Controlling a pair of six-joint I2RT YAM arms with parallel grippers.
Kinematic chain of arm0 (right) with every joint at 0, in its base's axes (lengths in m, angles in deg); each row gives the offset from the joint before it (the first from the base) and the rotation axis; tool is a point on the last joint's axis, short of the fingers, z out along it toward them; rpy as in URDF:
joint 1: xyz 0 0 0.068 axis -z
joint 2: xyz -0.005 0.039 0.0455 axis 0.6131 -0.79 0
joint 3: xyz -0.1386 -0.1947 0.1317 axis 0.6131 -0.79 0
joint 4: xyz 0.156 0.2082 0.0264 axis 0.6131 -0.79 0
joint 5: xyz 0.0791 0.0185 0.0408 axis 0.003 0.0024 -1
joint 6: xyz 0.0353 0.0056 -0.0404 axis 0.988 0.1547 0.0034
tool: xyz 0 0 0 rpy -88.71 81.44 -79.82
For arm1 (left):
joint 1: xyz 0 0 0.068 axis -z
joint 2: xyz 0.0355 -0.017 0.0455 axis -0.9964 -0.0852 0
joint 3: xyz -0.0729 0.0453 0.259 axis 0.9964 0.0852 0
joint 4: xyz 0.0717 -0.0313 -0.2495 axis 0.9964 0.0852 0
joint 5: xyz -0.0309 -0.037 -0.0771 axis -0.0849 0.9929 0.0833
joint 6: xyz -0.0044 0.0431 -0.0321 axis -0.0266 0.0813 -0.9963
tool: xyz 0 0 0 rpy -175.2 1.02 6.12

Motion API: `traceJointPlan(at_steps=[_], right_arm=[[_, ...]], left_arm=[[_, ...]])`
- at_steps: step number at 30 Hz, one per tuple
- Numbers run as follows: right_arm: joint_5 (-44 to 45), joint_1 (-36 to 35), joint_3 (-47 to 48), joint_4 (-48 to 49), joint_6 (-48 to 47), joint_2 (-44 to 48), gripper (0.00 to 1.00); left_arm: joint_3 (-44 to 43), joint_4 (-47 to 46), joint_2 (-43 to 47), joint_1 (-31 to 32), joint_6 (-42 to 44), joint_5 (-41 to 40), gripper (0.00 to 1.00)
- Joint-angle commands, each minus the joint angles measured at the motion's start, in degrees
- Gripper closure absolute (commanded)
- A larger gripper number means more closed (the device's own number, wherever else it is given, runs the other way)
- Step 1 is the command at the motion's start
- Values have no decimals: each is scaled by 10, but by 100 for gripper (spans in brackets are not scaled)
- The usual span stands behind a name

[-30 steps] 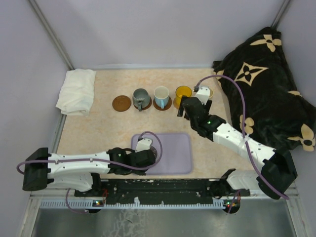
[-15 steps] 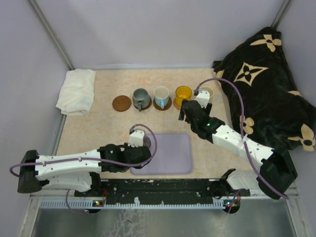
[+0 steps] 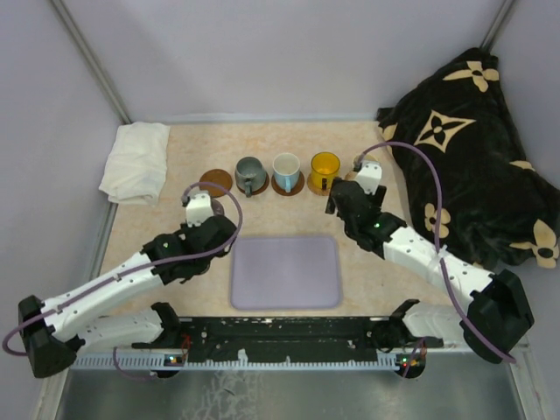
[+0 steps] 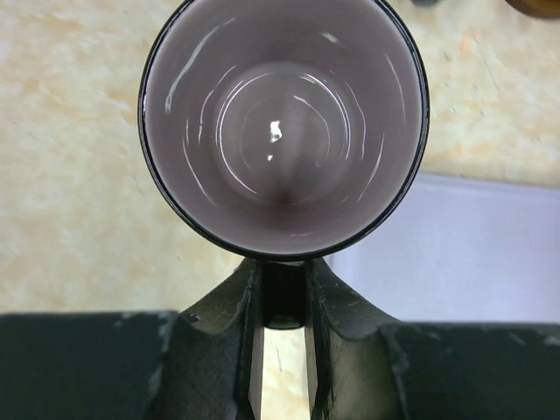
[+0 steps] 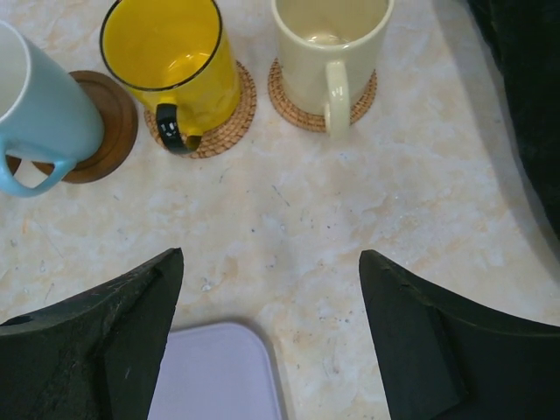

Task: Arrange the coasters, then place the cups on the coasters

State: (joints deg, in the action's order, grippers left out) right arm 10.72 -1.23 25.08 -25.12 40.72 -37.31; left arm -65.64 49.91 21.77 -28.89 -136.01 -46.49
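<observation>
Your left end effector [image 4: 284,284] pinches the handle of the mauve cup [image 4: 284,122], its fingers [image 4: 243,306] drawn close on either side; you look straight down into the empty cup, which is over the bench [image 4: 70,192] just beside a corner of the lavender tray [image 4: 472,262]; whether its base touches the bench you cannot tell; from above, that end effector sits just on the near side of the bare dark brown coaster [image 3: 213,181], at the left end of the row; next along stands the grey-green cup [image 3: 249,173] on its own coaster; then the light blue cup [image 5: 39,96] on a dark brown coaster [image 5: 114,122], the yellow cup [image 5: 171,61] on a woven tan coaster [image 5: 229,114], and the cream cup [image 5: 328,52] on another woven coaster [image 5: 289,105]; your right end effector [image 5: 269,262] is spread wide and holds nothing, over bare bench near the yellow and cream cups; a white towel [image 3: 136,162] lies at the far left and a black blanket [image 3: 472,149] at the right
</observation>
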Motion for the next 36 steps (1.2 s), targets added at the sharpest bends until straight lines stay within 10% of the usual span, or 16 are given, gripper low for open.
traceJointPlan(at_steps=[1, 13, 36], right_arm=[[18, 36, -5, 15, -4, 20, 18], [-9, 134, -13, 2, -35, 81, 17], [-24, 135, -24, 21, -31, 99, 19]], left_arm=[[15, -132, 16, -79, 125, 2, 99], [-8, -393, -140, -323, 289, 193, 99], [-81, -614, -338, -379, 372, 251, 100]])
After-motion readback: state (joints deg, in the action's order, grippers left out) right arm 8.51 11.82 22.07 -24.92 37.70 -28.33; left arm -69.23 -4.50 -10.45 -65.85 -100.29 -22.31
